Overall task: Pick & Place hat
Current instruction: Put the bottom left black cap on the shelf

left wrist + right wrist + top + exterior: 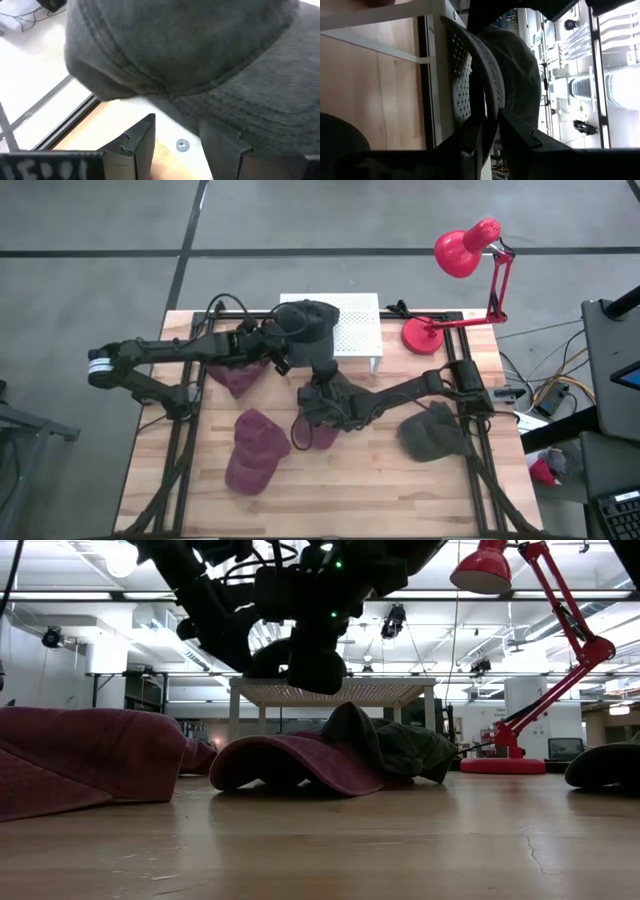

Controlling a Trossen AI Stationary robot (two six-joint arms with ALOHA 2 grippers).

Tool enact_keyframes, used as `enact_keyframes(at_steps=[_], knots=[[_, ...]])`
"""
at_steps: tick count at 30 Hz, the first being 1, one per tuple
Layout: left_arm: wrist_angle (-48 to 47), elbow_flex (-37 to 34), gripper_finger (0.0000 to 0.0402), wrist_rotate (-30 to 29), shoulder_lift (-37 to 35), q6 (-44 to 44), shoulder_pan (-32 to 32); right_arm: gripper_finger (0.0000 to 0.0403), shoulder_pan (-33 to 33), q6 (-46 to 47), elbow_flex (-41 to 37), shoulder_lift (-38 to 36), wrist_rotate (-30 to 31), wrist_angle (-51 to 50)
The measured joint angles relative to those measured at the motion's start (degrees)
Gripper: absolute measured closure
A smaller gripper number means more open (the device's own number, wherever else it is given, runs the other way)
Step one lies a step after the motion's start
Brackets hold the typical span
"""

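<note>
A dark grey hat (pixel 305 320) lies crown up on the left part of a white perforated rack (pixel 355 330). Its brim sticks out past the rack's near edge. My right gripper (pixel 322 376) comes from the near side and is shut on that brim. In the right wrist view (pixel 491 127) the brim runs between my fingers. My left gripper (pixel 287 346) is open just left of the hat's crown (pixel 190 55), its fingers (pixel 145 142) short of the hat and empty. My right gripper pinches the dark grey hat's brim (pixel 487 107) between its two fingers, at the brim's outer edge. The fingers come about level from the table's near side, rolled onto their side. The hat's crown (pixel 520 65) rests on the rack's top.
Another dark hat (pixel 395 748) lies over a maroon hat (pixel 285 762) under my right arm. More maroon hats (pixel 255 450) (pixel 235 378) lie left and a dark hat (pixel 435 432) right. A red desk lamp (pixel 465 250) stands at the far right.
</note>
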Motion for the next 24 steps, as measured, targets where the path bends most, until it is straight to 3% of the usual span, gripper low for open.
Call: enact_keyframes(at_steps=[24], knots=[[0.4, 0.0, 0.0239, -0.1, 0.0, 0.3, 0.4, 0.0351, 0.1, -0.3, 1.8, -0.2, 3.6, -0.9]])
